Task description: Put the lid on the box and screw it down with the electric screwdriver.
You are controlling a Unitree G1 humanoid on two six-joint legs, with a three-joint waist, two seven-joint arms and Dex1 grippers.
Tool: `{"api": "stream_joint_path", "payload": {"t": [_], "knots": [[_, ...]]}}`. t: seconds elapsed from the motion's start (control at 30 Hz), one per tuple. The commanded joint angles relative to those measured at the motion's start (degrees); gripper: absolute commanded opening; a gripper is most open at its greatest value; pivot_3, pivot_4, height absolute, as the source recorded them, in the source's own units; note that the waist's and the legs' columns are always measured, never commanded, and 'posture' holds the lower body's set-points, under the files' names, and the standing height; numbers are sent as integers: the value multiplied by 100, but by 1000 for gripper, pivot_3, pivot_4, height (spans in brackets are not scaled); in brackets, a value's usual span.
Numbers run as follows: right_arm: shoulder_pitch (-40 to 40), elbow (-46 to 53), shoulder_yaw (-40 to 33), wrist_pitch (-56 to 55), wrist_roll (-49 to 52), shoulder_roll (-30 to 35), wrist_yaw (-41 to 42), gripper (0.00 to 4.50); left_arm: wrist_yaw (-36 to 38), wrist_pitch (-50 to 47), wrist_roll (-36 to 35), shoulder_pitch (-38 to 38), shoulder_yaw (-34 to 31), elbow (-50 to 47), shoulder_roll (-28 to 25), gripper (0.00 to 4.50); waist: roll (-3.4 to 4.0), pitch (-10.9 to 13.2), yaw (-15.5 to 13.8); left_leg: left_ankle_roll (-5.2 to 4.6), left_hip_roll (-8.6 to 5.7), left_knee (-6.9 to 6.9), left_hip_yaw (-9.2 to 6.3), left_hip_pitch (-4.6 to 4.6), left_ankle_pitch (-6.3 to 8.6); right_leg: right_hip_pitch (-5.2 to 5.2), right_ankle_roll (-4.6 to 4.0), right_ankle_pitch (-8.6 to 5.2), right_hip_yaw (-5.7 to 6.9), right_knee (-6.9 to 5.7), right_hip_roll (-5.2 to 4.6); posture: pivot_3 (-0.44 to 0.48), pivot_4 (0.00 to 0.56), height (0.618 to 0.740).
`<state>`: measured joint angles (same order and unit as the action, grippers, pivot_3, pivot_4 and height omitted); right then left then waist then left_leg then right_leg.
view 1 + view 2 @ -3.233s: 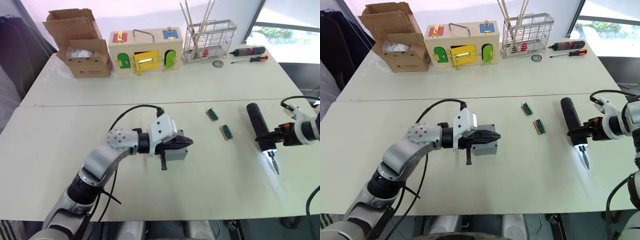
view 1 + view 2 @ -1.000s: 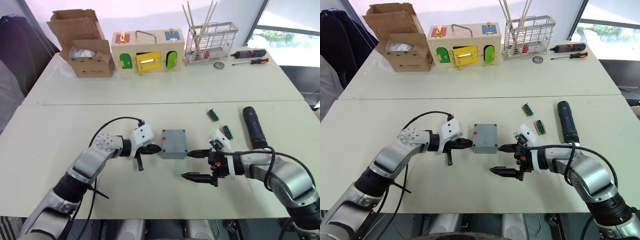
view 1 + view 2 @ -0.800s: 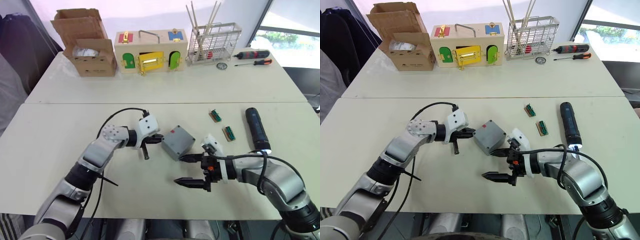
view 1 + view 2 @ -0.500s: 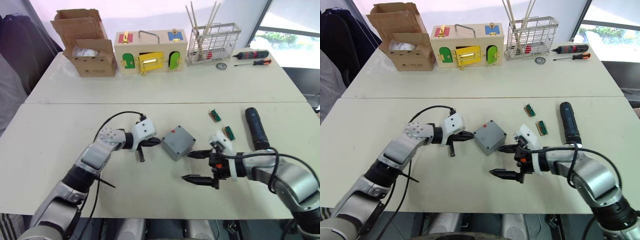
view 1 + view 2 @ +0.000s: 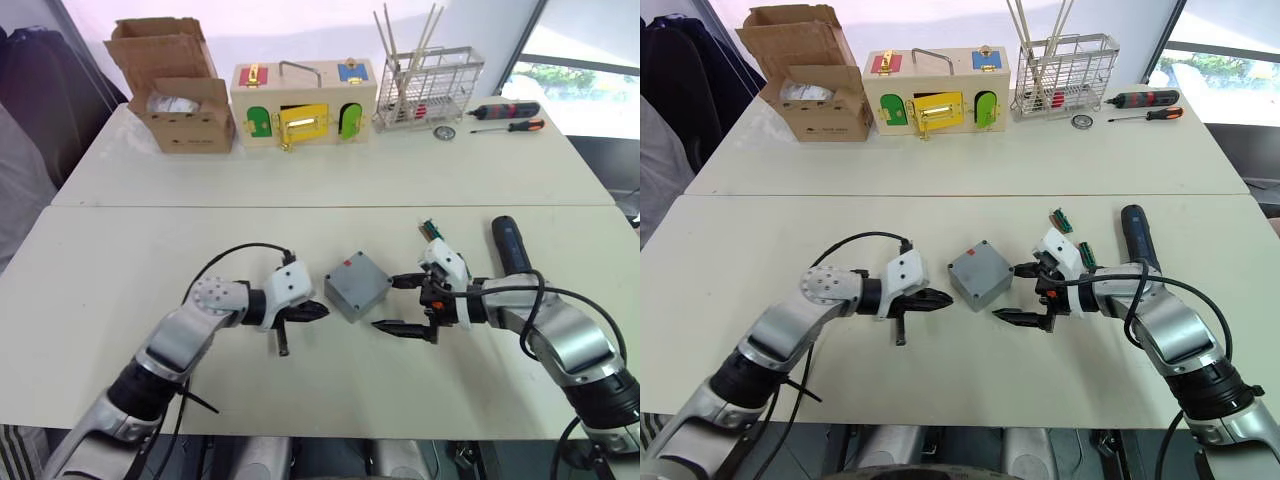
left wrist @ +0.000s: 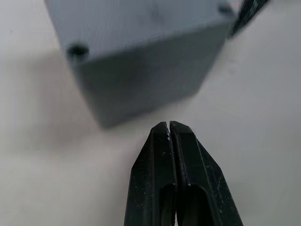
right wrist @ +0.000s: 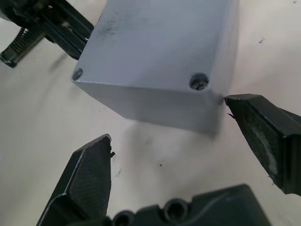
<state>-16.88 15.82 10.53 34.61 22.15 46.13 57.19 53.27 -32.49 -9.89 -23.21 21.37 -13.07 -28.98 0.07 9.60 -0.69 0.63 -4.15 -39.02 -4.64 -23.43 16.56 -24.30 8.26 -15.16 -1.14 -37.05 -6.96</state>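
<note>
My closed left gripper (image 5: pixel 312 311) moves near the small grey plastic box (image 5: pixel 357 285) while my open right gripper (image 5: pixel 403 303) lines up to square it.

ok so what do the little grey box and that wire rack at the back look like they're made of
The grey box looks like moulded plastic: matte, uniform grey, with recessed screw holes at the corners. The wire rack looks like bare metal: thin silvery rods in a grid, though a plated or coated finish can't be ruled out.

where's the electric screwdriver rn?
In the head views the electric screwdriver lies on the near table at the robot's right, just beyond the right arm, past the right gripper and the grey box.
</note>
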Motion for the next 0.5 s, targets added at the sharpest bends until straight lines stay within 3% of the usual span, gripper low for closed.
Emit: {"api": "stream_joint_path", "payload": {"t": [0.03,0.5], "knots": [[3,375,-29,76,166,-22,141,4480,-215,47,79,-128,-76,31,103,0,1,0,4,0,0,1,1,0,0,-1,0,0,0,0,0,0,150,730],[363,926,-173,572,290,-246,-169,4480,-305,150,155,-123,-96,147,96,0,0,0,-3,1,1,2,0,0,0,-2,0,0,0,0,0,0,150,730]]}}
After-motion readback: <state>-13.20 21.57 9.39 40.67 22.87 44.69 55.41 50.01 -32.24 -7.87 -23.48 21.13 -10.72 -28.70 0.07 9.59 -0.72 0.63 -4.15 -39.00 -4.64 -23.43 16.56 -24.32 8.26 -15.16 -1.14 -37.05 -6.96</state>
